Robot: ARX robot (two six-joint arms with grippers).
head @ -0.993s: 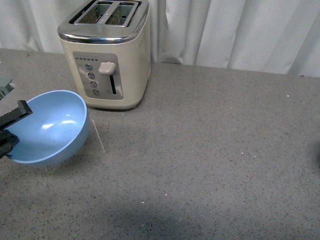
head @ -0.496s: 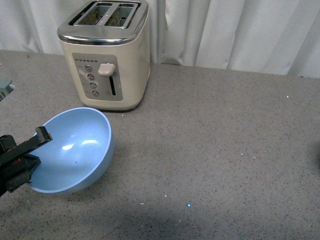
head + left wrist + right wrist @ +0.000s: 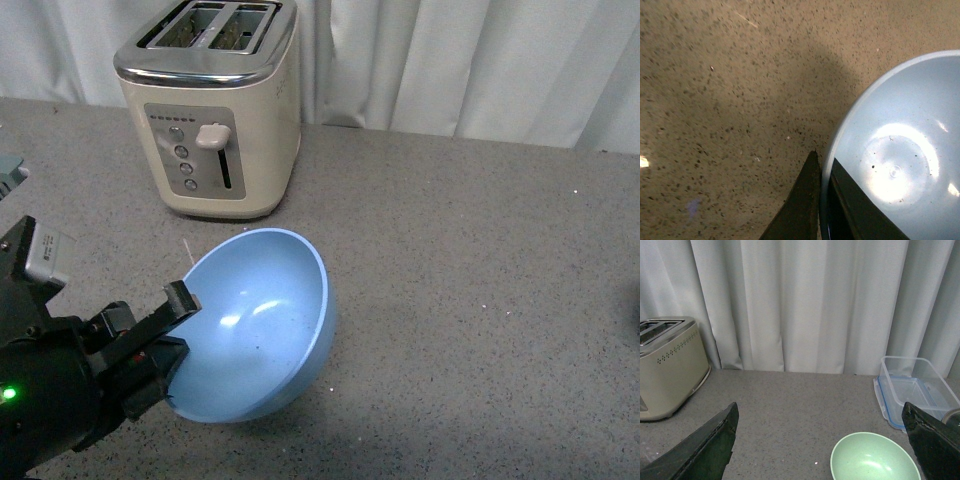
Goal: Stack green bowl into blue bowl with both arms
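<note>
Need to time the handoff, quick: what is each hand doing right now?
Left hand: closed on the rim of the blue bowl, which is tilted.
Right hand: open, holding nothing; the green bowl lies untouched.

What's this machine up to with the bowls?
A two-armed robot is meant to nest one bowl inside the other. Its left gripper is pinching the rim of the blue bowl and holding it tilted, in front of the toaster on the grey table. The right gripper is open and empty. The green bowl sits upright on the table below it, beside a clear container. Nothing is stacked yet.
</note>
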